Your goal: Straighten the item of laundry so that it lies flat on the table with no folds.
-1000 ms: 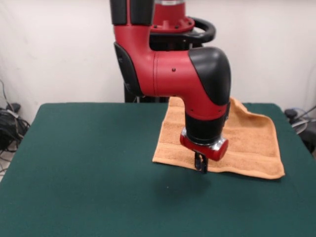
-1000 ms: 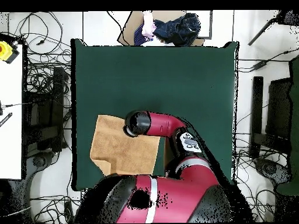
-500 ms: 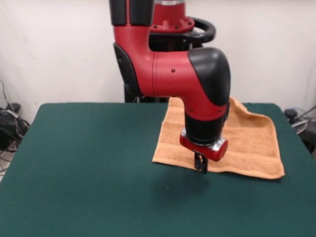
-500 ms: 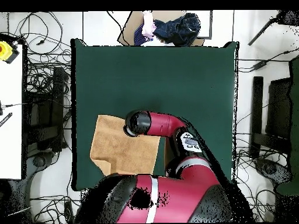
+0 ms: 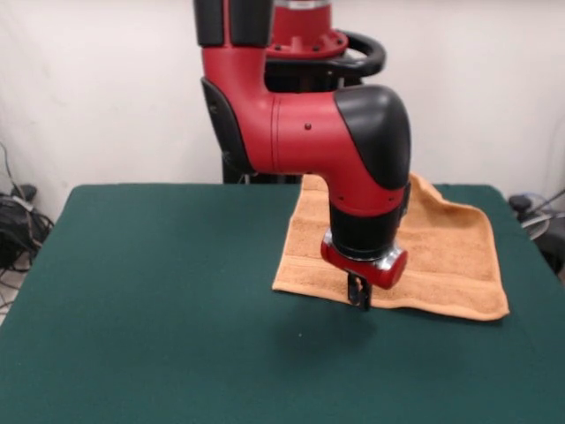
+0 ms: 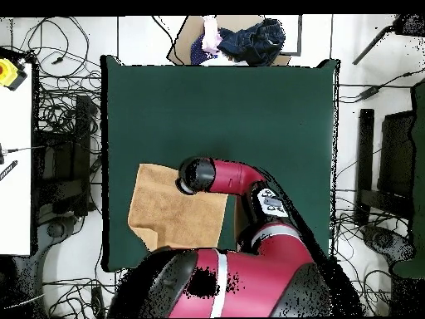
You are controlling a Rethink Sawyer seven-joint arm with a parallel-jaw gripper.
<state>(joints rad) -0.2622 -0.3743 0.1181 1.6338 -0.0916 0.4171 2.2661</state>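
The orange-tan towel [image 5: 446, 252] lies on the green table [image 5: 159, 291] at its far right side, mostly spread, with a raised fold along its far right corner. My gripper [image 5: 358, 296] points straight down over the towel's near edge, close to its left corner. Its fingers are together and hold nothing that I can see. The towel's edge below it lies flat. In the overhead view the towel [image 6: 170, 212] lies at the table's [image 6: 249, 108] lower left by the robot base. There the arm's wrist [image 6: 197, 175] hides the gripper.
Dark clothing [image 6: 253, 37] and a light pink cloth show beyond the table's top edge in the overhead view. A white side table with a yellow object [image 6: 8, 71] stands at the left. Cables lie on the floor around the table.
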